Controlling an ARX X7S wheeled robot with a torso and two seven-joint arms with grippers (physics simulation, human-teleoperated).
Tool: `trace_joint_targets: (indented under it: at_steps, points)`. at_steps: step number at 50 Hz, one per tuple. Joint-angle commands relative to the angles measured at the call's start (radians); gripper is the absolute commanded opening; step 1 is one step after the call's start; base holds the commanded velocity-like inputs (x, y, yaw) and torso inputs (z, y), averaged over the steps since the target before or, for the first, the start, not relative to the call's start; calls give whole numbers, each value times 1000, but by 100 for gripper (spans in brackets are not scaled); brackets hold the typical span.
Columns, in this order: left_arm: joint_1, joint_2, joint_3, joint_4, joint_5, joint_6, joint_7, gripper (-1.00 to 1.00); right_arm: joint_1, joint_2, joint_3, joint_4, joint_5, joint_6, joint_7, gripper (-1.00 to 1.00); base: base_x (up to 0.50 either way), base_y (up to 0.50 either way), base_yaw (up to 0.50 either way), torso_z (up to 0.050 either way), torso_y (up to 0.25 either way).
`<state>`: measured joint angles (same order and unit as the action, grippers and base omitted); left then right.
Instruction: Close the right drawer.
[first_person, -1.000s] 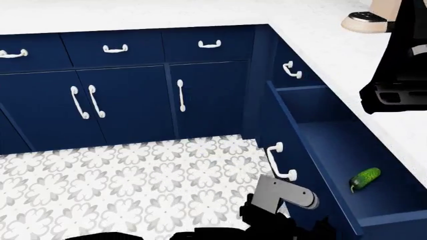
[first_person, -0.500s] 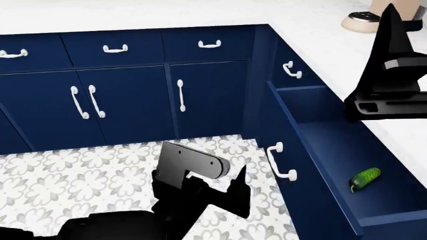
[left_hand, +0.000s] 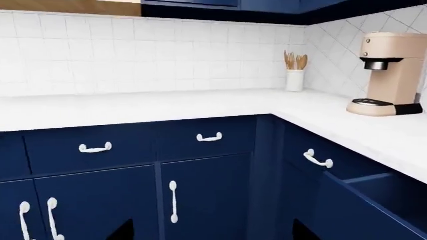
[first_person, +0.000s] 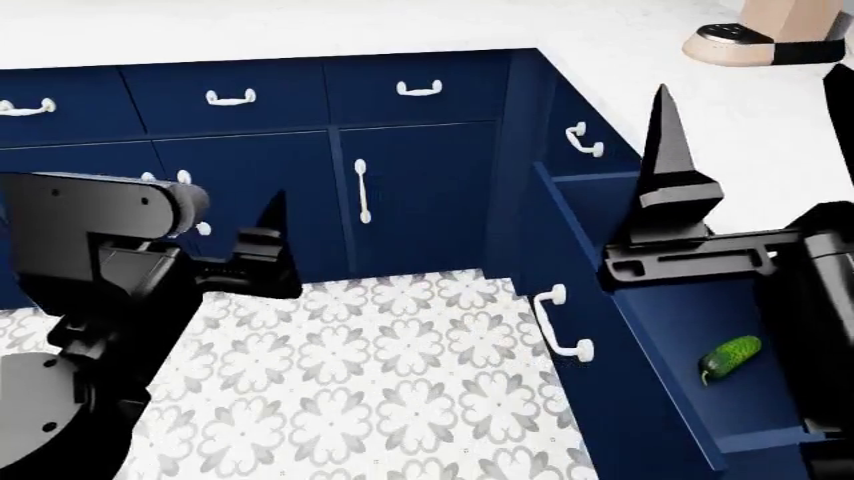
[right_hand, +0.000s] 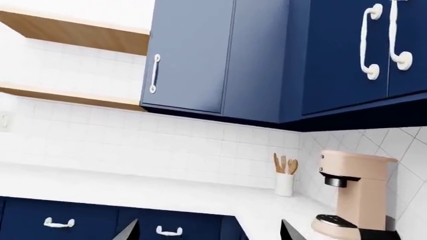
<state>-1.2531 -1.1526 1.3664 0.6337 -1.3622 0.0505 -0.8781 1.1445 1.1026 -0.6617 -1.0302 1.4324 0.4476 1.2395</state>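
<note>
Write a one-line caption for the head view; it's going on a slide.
Right drawer stands open with a cucumber inside; both tools, left and right, hover clear of its white handle.

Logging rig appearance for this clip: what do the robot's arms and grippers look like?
Both arms are matte black and blocky. The left arm carries a rounded grey housing. The right gripper has long tapered black fingers. No cables, markings or sleeves are visible.

Left hand (first_person: 274, 240) now raised leftward; right hand (first_person: 667, 150) lower, over the right drawer (first_person: 667, 300).

Left gripper (first_person: 267, 250) and right gripper (first_person: 663, 180) raised, open.
</note>
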Motion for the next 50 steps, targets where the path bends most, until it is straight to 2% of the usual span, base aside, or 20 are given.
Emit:
trace_joint_targets:
  at_steps: [1, 14, 31, 50]
  points:
    - [-37, -114, -37, -4, -8, 7, 27, 100, -98, -86, -81, 0, -95, 13, -2, 100, 0, 0, 0, 0, 0]
    - [-34, -116, -42, 1, -6, 10, 23, 100, -109, -222, -168, 43, -112, 75, 16, 100, 0, 0, 0, 0, 0]
    - [-36, -115, -46, 15, -1, -1, 14, 100, -220, -369, -282, 162, -184, 92, -26, 100, 0, 0, 0, 0, 0]
    - [-27, -87, -43, 25, 12, -9, 17, 100, -331, -430, -349, 280, -272, 60, -87, 100, 0, 0, 0, 0, 0]
